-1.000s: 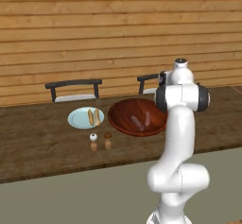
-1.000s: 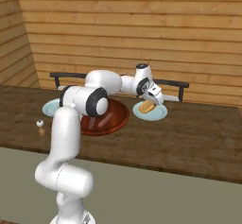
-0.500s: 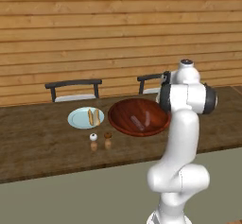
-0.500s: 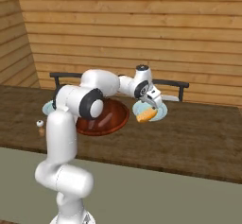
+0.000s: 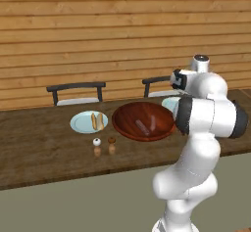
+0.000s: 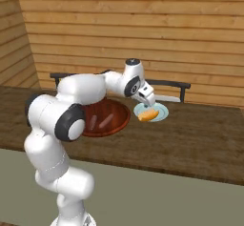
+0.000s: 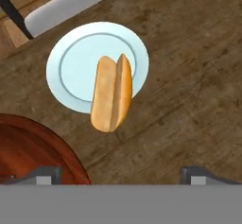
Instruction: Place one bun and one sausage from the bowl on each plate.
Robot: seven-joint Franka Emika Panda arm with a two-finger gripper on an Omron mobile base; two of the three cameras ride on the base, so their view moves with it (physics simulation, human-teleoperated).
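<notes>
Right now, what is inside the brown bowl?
Two sausages lie side by side in the bowl; no bun shows there. In the right base view the arm covers the bowl's near left part, so I cannot see what lies under it.

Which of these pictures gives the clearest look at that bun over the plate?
The hand view: the bun fills the middle, its split plain, overlapping the near rim of the plate. The right base view shows it small and orange below the gripper. In the left base view the arm hides it.

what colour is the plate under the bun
Pale light blue; the plate beneath the bun shows best in the hand view.
</notes>
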